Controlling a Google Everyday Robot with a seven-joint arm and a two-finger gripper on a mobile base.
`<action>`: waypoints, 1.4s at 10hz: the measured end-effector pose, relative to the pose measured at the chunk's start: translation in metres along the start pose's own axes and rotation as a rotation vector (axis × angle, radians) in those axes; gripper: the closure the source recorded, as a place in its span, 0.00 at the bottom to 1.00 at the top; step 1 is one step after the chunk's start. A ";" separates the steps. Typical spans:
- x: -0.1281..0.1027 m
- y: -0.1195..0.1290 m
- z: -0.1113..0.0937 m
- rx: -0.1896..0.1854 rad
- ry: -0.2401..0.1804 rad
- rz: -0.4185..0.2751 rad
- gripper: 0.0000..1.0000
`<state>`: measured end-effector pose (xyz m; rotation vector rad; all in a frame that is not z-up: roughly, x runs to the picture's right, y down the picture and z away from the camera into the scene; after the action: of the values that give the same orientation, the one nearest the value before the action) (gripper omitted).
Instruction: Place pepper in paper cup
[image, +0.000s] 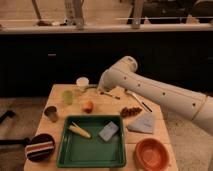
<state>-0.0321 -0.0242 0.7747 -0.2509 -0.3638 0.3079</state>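
I read the pepper (93, 87) as the slim dark sliver at the far side of the table (56, 92), just right of the paper cup (82, 82) and not inside it. It sits right at the lower tip of the arm, where the gripper (101, 89) comes down over the back of the tabletop. From my seat the wrist covers most of the gripper; its 2 fingers are pressed together, but I cannot tell whether the pepper is pinched between them or merely lies beside them. Pepper and gripper look to be touching or very nearly so, with the paper cup just to their left.

The paper cup stands upright near the back edge. Just in front of it is the translucent green cup (68, 96), and to that cup's right lies 1 small orange fruit (88, 105). Further forward on the left stands a grey metal cup (50, 113). The green tray (65, 147) fills the front middle of the table and holds a yellow corn cob (80, 131) on its left and a pale blue-grey block (108, 131) on its right. Right of the tray I see a reddish-brown cluster (131, 111), a grey cloth (143, 123) and, at the front corner, an orange bowl (150, 154). A dark striped bowl (40, 148) sits at the front left corner.
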 end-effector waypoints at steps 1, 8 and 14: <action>-0.014 0.000 0.001 -0.007 -0.019 -0.031 1.00; -0.024 -0.001 -0.001 -0.018 -0.049 -0.068 1.00; -0.077 -0.036 0.072 -0.011 -0.103 -0.078 1.00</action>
<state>-0.1197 -0.0703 0.8269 -0.2318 -0.4757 0.2426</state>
